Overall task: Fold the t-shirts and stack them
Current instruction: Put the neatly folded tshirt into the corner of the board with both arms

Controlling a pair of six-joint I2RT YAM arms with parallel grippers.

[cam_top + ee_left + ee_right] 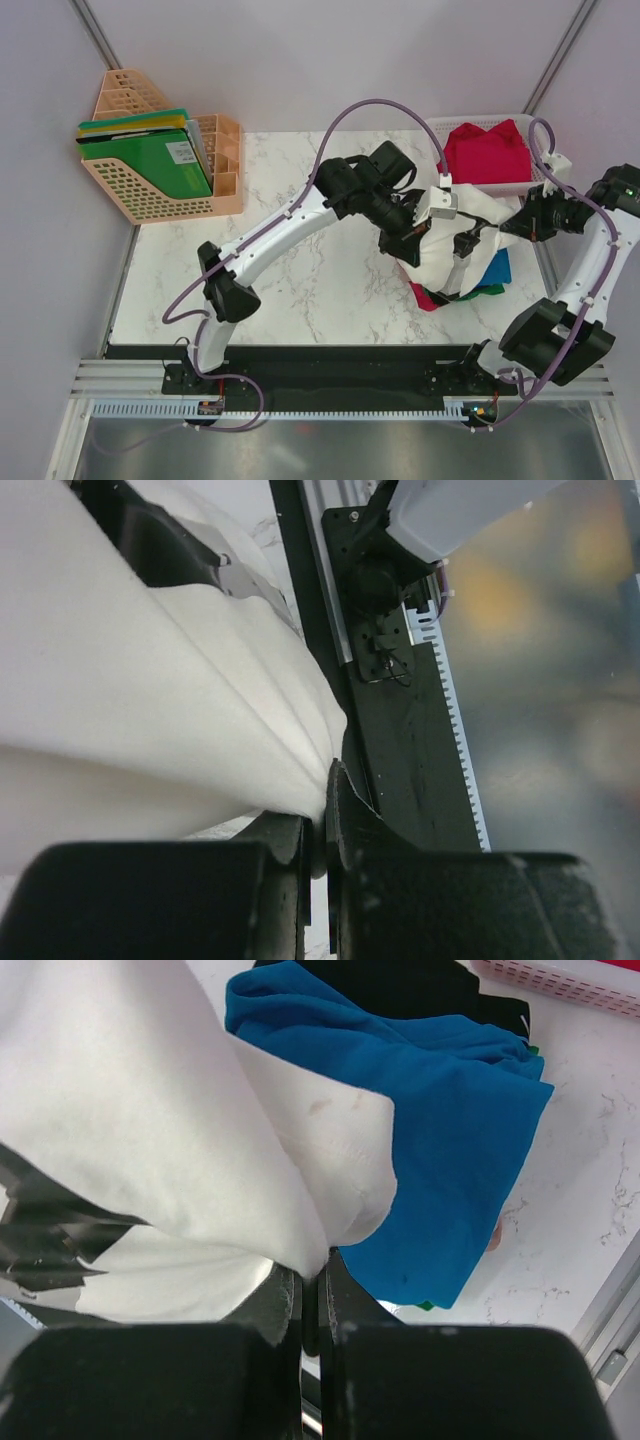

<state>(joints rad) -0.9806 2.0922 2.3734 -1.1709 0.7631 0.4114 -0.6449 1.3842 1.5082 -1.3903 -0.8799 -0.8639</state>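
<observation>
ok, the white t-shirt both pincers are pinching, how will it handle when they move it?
Likely floppy: the white t-shirt drapes in folds from the left pincer and sags from the right pincer. Probably light, since thin edge pinches carry it. It may drag the blue t-shirt lying under it.

Marble table (pixel 300 280), peach mesh rack (pixel 170 207) holding green folders (pixel 150 165) at far left, white mesh basket (pixel 450 122) far right

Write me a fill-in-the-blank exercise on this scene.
The left gripper and right gripper are both ____ on the white t-shirt. The red t-shirt lies in the mesh ____. The green folders stand in a rack at the table's far ____ corner.
Missing: shut; basket; left.
</observation>
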